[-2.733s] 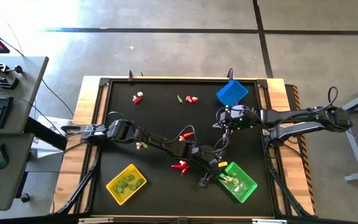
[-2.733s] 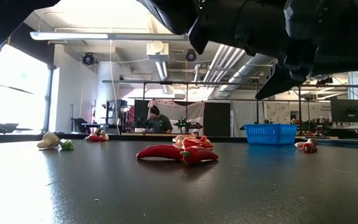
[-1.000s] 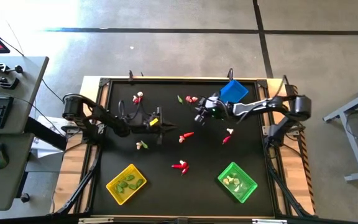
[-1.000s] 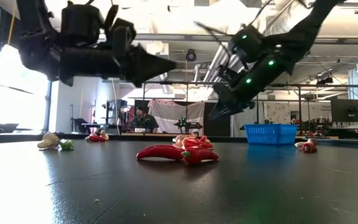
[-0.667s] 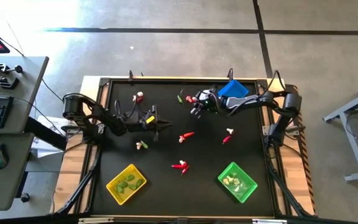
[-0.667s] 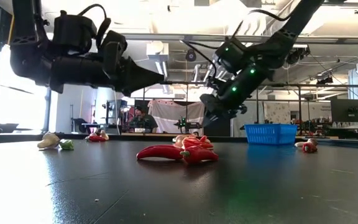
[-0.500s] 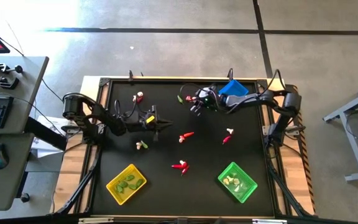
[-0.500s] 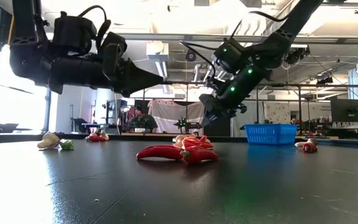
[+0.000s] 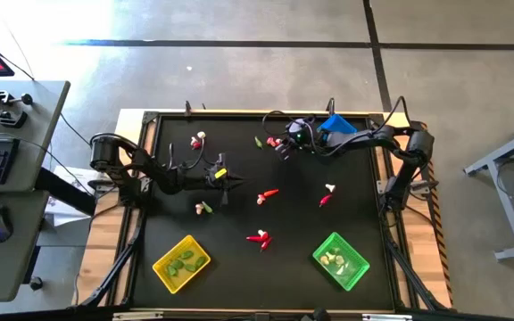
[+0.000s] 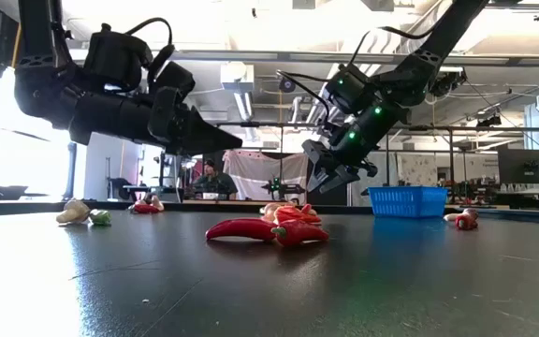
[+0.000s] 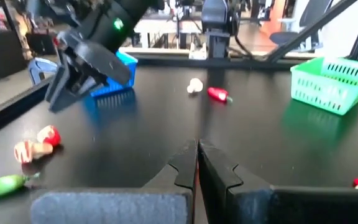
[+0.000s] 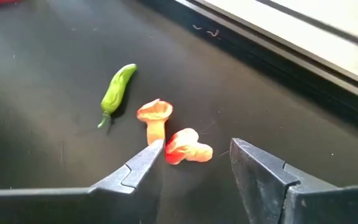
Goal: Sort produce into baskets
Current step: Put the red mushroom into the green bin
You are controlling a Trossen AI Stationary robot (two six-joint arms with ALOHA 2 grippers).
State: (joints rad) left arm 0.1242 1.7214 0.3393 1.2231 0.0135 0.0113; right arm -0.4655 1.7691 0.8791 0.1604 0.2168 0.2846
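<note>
1. My right gripper (image 12: 194,163) hangs low over the far part of the black table (image 9: 239,259), beside the blue plastic basket (image 9: 333,126), with its two dark fingers spread and nothing between them.
2. Just ahead of those fingers lie two small whitish-pink and red toy bulbs (image 12: 169,137), touching each other, and a slim green toy pod (image 12: 117,91) rests near them.
3. My left gripper (image 11: 196,163) hovers above the table's left middle, its fingers pressed together and empty.
4. Near it on the table lies a small whitish bulb with a green piece (image 9: 203,208), and a thin red chili-like piece (image 9: 267,193) lies toward the centre.
5. A pair of red chili pieces (image 9: 259,238) sits lower down the middle, between the yellow plastic basket (image 9: 181,264), which holds green pods, and the bright green plastic basket (image 9: 340,260), which holds pale pieces.
6. Another whitish bulb beside a red piece (image 9: 327,194) lies right of centre, and a red and white piece (image 9: 198,140) lies at the far left.
</note>
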